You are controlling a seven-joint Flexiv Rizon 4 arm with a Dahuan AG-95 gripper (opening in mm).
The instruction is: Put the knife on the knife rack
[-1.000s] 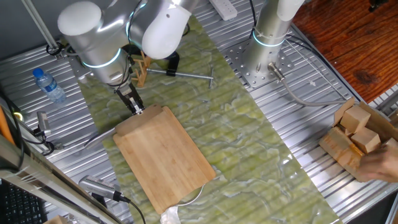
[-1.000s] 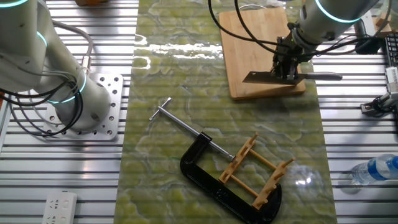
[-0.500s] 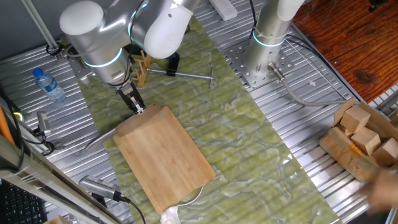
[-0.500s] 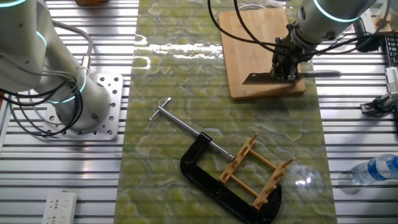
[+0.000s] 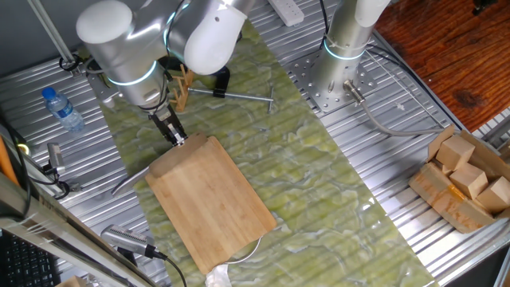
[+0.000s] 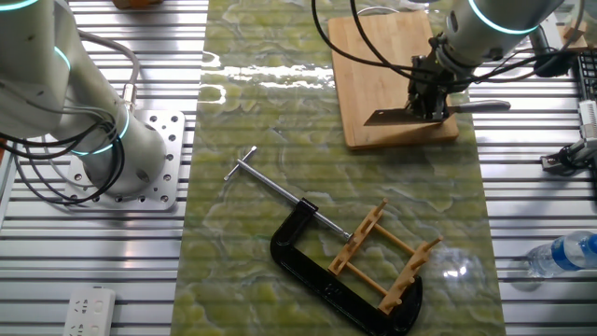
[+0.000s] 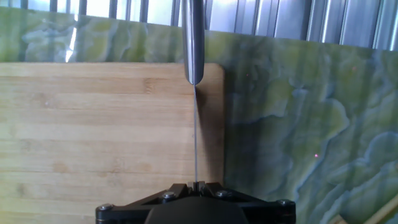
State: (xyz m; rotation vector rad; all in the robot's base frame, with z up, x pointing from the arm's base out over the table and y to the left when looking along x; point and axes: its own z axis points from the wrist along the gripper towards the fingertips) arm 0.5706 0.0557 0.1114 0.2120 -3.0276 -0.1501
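Note:
The knife [image 6: 395, 117] is a cleaver with a grey blade and a slim silver handle [image 6: 482, 105]. It stands on edge over the near end of the bamboo cutting board [image 6: 382, 65]. My gripper [image 6: 430, 105] is shut on the blade's spine. In the hand view the blade [image 7: 195, 137] shows edge-on as a thin line between the closed fingers of the gripper [image 7: 196, 185], and the handle [image 7: 193, 37] points away. In the one fixed view the gripper [image 5: 174, 135] is at the board's corner and the handle [image 5: 130, 180] sticks out to the left. The knife rack [image 6: 383, 258] lies apart on the green mat.
A black C-clamp [image 6: 308, 264] with a steel bar [image 6: 277, 189] lies around the rack. A water bottle [image 5: 62, 108] stands at the table edge. A second robot base [image 6: 112, 159] stands beside the mat. Wooden blocks [image 5: 460, 171] sit in a box.
The knife's handle end has risen a little in the gripper's hold. A blurred hand by the wooden blocks has left the view.

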